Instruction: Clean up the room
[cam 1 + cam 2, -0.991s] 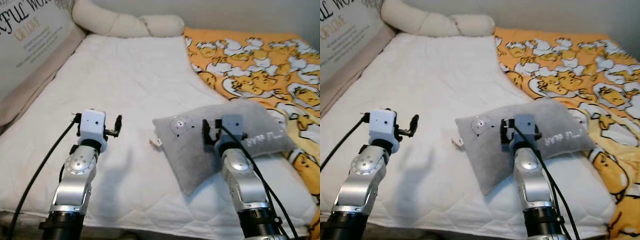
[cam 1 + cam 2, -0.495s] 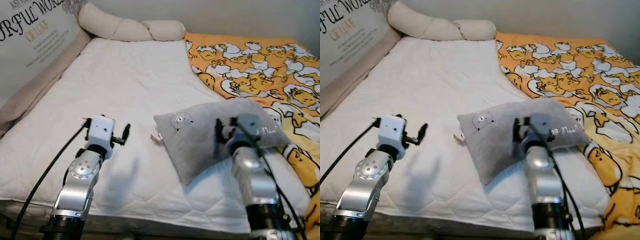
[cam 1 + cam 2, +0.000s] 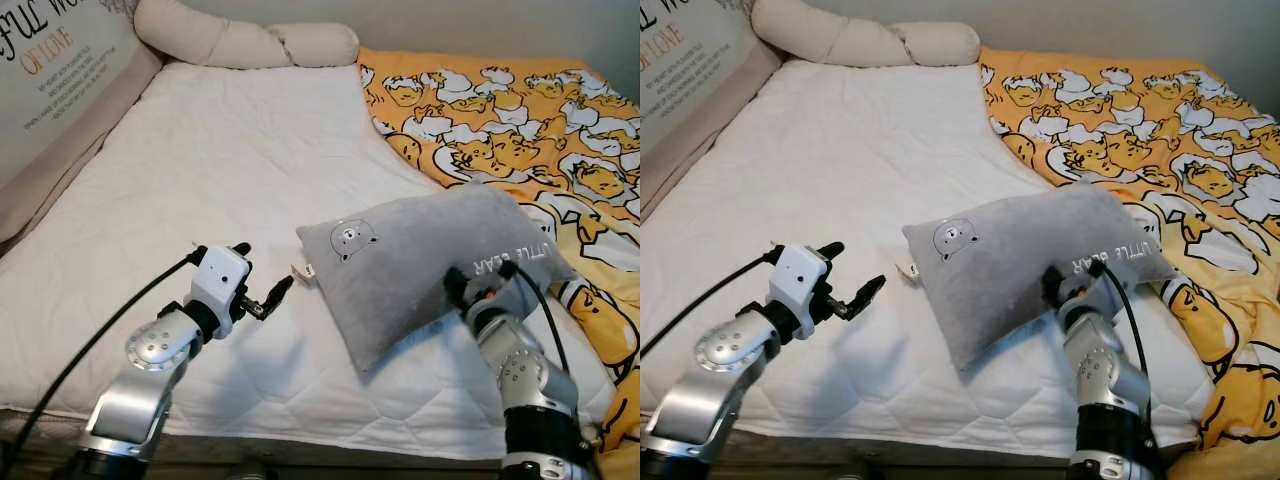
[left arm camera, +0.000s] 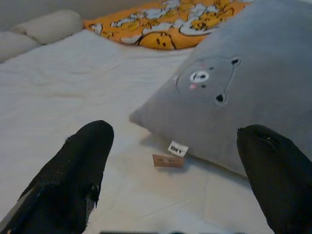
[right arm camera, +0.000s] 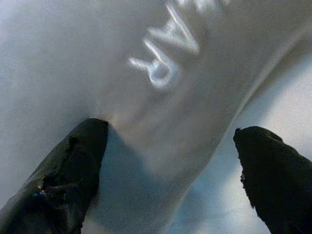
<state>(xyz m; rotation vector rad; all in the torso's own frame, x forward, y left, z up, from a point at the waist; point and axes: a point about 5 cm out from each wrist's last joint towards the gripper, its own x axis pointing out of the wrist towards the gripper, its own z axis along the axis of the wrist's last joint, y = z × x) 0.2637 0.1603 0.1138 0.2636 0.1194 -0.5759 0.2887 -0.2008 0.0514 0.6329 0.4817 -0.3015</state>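
— While its fingers stand spread, where is the right tool?

— Pressed against the grey pillow on the bed; the left tool, also spread, faces its bear corner.

— Next step?

— Likely closing both on the pillow to lift it.

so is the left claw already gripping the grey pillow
No, the left claw is open above the white mattress, short of the grey pillow.
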